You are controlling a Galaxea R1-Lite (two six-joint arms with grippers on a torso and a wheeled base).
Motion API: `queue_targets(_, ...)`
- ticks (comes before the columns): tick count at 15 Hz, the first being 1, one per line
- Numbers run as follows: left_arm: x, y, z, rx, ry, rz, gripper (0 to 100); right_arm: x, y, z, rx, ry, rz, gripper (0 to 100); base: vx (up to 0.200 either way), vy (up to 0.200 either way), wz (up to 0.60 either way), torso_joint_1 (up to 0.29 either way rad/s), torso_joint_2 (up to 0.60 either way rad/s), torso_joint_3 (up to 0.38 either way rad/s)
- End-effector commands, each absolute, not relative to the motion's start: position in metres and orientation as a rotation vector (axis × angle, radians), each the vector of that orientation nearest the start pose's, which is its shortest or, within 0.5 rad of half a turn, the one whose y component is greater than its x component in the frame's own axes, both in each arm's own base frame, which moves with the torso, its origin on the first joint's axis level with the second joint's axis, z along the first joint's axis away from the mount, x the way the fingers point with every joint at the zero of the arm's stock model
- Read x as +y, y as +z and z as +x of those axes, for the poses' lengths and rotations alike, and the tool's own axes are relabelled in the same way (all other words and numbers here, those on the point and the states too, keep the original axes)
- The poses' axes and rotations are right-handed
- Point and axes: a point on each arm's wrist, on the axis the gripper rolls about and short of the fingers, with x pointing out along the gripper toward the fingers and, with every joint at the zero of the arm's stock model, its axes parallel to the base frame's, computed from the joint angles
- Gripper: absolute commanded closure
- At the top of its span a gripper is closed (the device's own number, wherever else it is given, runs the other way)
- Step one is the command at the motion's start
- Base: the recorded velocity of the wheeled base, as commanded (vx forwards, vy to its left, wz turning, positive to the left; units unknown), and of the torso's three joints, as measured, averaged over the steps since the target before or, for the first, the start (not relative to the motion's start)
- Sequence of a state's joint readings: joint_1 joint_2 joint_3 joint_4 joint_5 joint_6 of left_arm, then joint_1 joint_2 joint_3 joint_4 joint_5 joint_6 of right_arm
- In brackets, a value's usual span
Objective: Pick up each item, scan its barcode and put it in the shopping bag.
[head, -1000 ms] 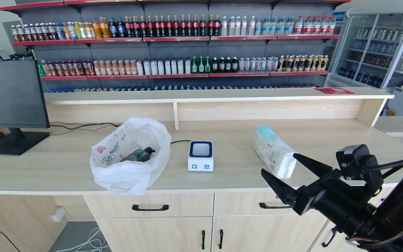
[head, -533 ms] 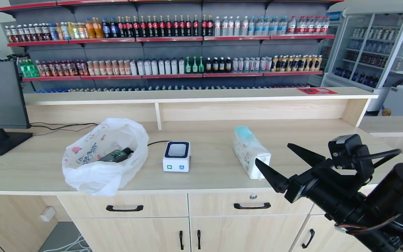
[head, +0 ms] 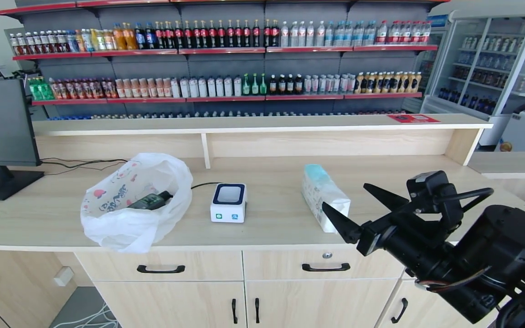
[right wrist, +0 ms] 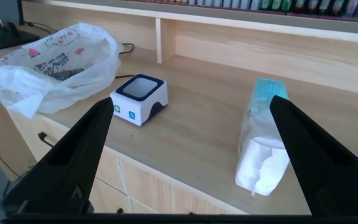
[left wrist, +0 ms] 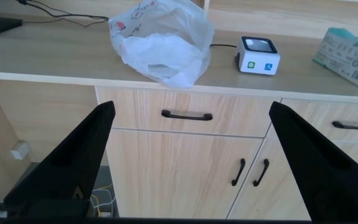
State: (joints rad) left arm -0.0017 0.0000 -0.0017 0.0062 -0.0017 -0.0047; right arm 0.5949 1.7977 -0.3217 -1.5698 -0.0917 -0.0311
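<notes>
A long wooden counter (head: 280,228) stretches in front of the right gripper (head: 343,195). Its two black fingers are spread wide and hold nothing, poised over the counter's near edge. The left gripper (left wrist: 190,109) is likewise spread and empty. It hangs lower than the countertop, facing the drawers (left wrist: 185,127) below it.

Well off to the right gripper's left, a white shopping bag (head: 126,223) slumps on the counter with its mouth open towards that gripper. In the left wrist view the bag sits above and beyond the left gripper.

A pack of tissues (head: 317,187) lies flat just ahead of the right gripper's fingertips, one short end turned towards them. It is not gripped.

A small white scanner (head: 229,202) with a dark-framed window on top stands between the bag and the tissues, to the right gripper's left.

A dark bottle (head: 151,201) lies inside the bag.
</notes>
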Motion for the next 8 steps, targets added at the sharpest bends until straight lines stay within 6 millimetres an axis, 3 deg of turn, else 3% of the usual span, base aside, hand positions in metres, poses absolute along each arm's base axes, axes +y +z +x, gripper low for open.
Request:
queue_targets(1, 0.0, 0.075, -0.023, 0.005, -0.003, -0.005, 0, 0.146, 0.128, 0.22, -0.068, 0.502, 0.008, 0, 0.0, 0.0, 0.0, 0.0, 0.0, 0.0)
queue_targets(4, 0.0, 0.075, -0.023, 0.005, -0.003, -0.005, 0, 0.15, 0.127, 0.234, -0.072, 0.486, 0.037, 0, 0.0, 0.0, 0.0, 0.0, 0.0, 0.0)
queue_targets(6, 0.0, 0.075, -0.023, 0.005, -0.003, -0.005, 0, 0.153, 0.136, 0.26, -0.139, 0.446, 0.056, 0, 0.0, 0.0, 0.0, 0.0, 0.0, 0.0)
queue_targets(8, 0.0, 0.075, -0.023, 0.005, -0.003, -0.005, 0, 0.174, 0.153, 0.281, -0.219, 0.469, 0.184, 0, 0.0, 0.0, 0.0, 0.0, 0.0, 0.0)
